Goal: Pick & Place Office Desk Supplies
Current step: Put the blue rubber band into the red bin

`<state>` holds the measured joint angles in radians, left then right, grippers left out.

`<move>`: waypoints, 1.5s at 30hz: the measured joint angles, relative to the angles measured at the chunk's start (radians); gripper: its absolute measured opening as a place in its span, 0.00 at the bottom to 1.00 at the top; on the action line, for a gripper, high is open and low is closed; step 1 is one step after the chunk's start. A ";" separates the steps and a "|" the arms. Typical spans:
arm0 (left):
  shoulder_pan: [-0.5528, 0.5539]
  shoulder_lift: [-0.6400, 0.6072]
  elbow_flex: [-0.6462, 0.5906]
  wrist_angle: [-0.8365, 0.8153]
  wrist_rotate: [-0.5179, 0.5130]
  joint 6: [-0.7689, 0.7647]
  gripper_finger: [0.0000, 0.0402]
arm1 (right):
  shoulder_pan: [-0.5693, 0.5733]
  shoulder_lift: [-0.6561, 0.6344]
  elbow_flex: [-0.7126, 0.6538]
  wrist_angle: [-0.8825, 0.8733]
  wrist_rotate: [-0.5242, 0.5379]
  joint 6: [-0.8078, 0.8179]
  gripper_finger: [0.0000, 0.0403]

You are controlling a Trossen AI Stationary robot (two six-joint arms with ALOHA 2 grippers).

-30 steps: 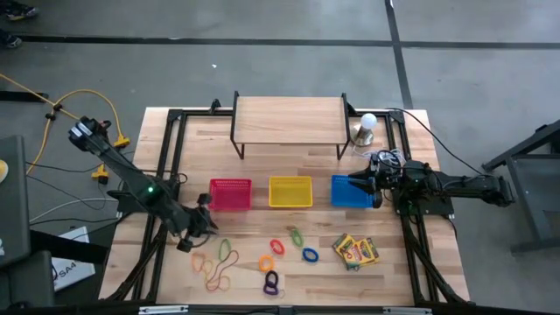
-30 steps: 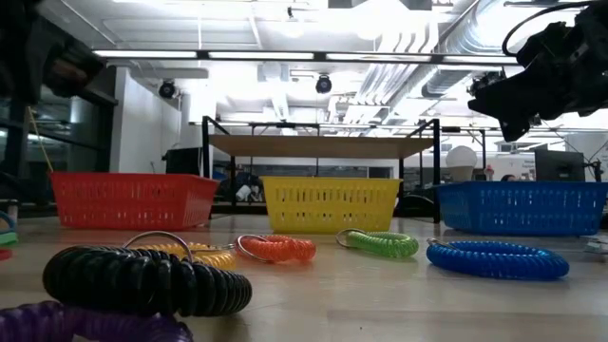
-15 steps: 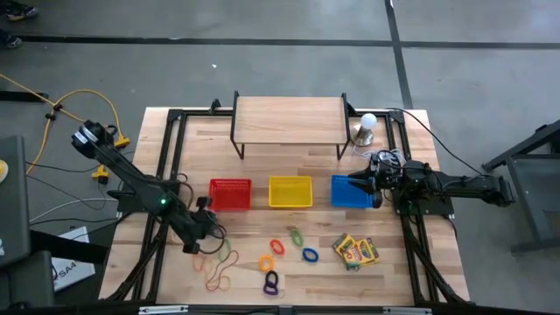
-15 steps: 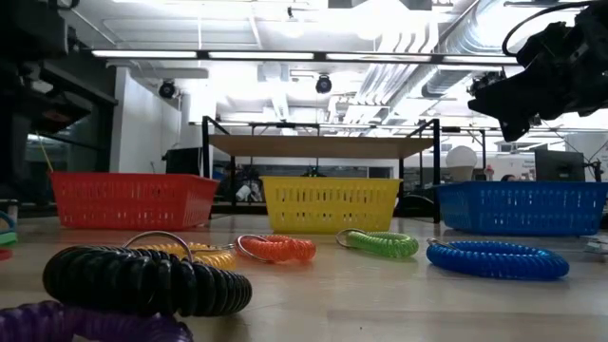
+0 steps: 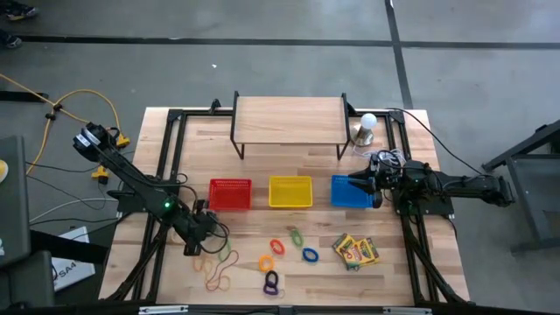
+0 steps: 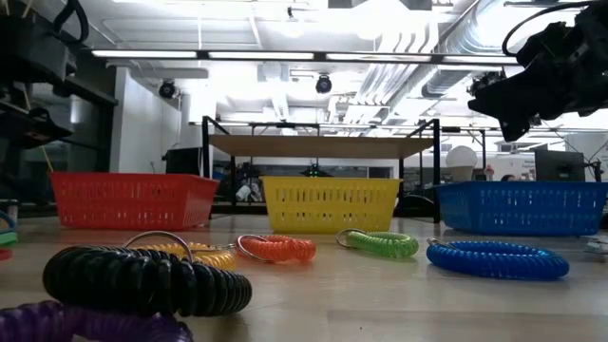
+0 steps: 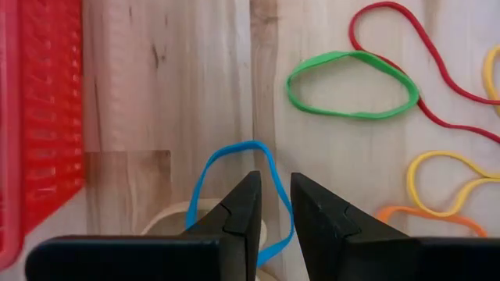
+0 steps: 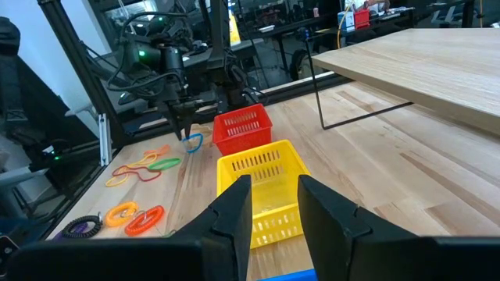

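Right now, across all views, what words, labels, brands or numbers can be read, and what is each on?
"SA4", as far as it reads, on the white sheet on the floor left of the table; small, so uncertain.
Crayon boxes: printing too small to read.
No other legible text in any view.

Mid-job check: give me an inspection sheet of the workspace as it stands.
Surface: wooden table, with a raised shelf at the back.
Job's things: rubber bands, coil rings and crayon boxes loose on the table; red basket, yellow basket, blue basket.
Clutter: bulb, white wire.
Grippers: left gripper beside the red basket, blue rubber band on the table under it; right gripper over the blue basket, open and empty.
Cables: yellow cable on the floor, left of the table.
Surroundings: a person's feet on the floor, beyond the table at the far left.
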<state>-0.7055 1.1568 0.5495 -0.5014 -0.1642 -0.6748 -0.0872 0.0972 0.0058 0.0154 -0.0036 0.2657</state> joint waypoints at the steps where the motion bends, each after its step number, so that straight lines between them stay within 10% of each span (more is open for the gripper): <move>1: 0.000 0.000 0.000 0.000 0.002 0.000 0.17 | 0.000 0.000 0.000 0.000 0.000 0.000 0.23; 32: 0.000 0.109 0.000 0.046 0.029 -0.059 0.17 | 0.000 0.000 0.000 0.002 0.000 0.000 0.23; 45: 0.000 0.109 0.000 0.045 0.029 -0.059 0.02 | 0.000 0.000 0.000 0.002 0.000 0.000 0.23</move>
<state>-0.7055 1.2659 0.5495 -0.4562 -0.1349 -0.7340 -0.0870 0.0971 0.0057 0.0177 -0.0034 0.2657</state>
